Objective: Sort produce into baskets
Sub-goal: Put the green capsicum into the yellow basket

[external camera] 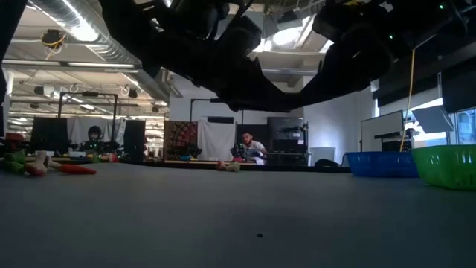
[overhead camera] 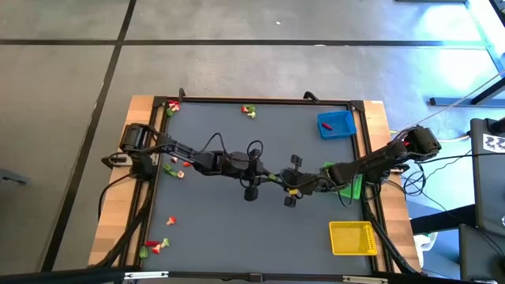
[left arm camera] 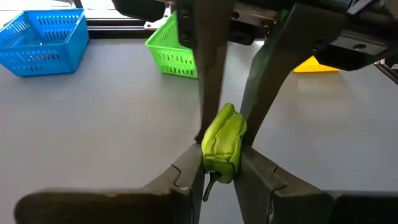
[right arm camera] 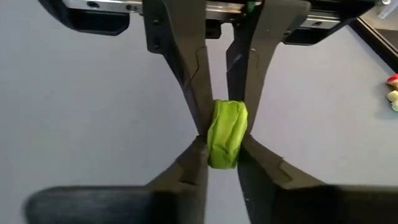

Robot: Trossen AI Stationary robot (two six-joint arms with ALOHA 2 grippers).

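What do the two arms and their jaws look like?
Both arms, left arm and right arm, are dark and jointed, with black cables looping off them. Each ends in two slim, dark grey, tapered jaws mounted on a black crossbar. No markings are legible.

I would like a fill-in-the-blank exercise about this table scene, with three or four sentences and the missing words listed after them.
1. Both grippers, the left gripper and the right gripper, are closed on one ____ vegetable piece.
2. The blue basket holds one small ____ piece.
3. The yellow basket sits at the table's ____ side in the high view.
4. The green basket is partly hidden under the ____ arm in the high view.

Missing words: green; red; right; right
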